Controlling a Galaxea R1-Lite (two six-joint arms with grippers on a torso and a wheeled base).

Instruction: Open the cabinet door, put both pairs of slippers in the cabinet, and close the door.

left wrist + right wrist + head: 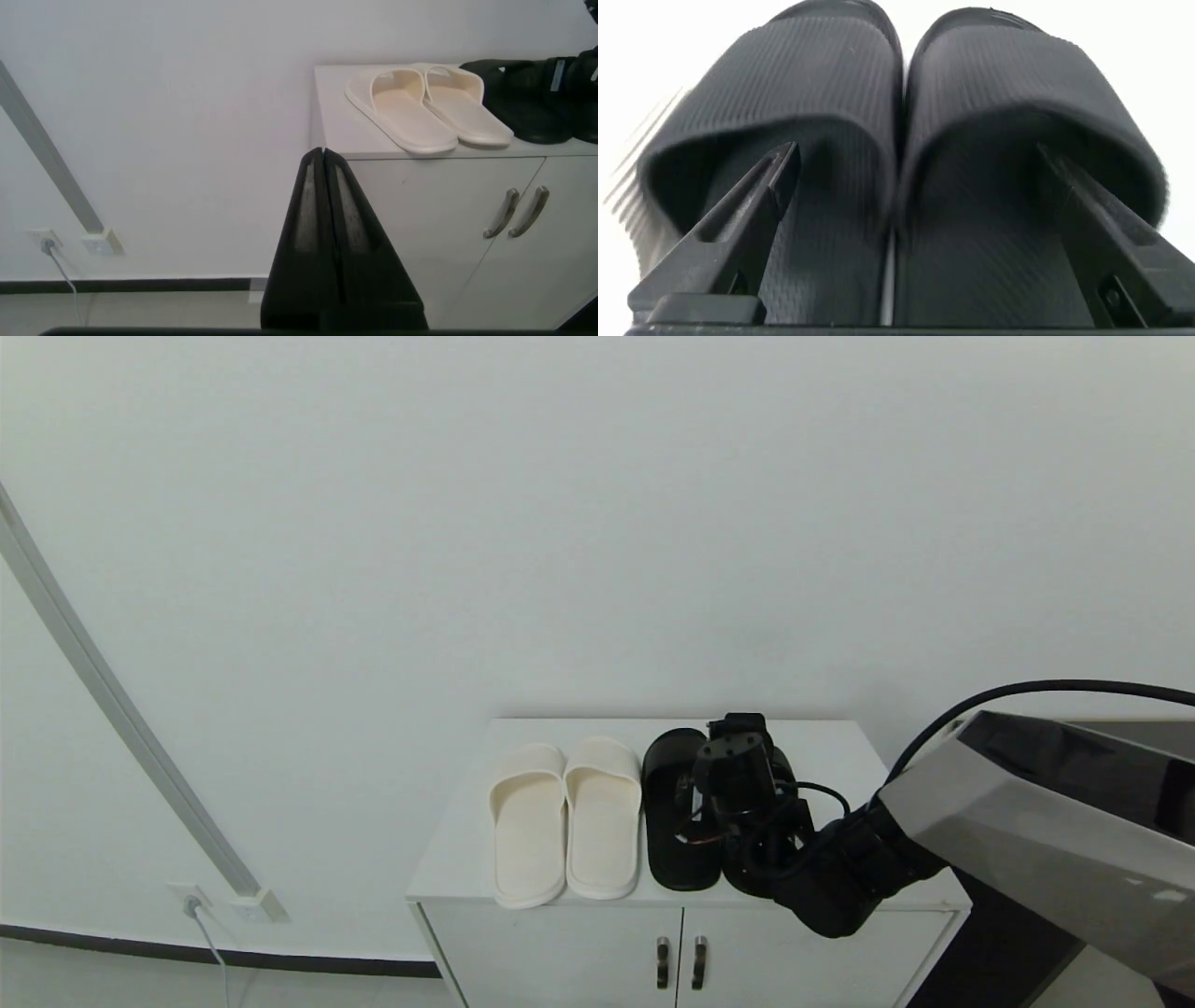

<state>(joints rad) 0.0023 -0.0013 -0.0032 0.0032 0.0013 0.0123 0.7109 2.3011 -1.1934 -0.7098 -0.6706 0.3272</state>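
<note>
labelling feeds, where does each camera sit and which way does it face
Head view: on the head, looking down at the cabinet by the wall; right arm shows.
Left wrist view: low beside the cabinet, facing its doors; shut left gripper shows.
Right wrist view: close on the black slippers; open right gripper at their straps.
Shared: all show the black slippers.

Silver-grey angular right-arm shell (1046, 803), black wrist (840, 887), black cable (980, 705), black end effector (917, 154)
</note>
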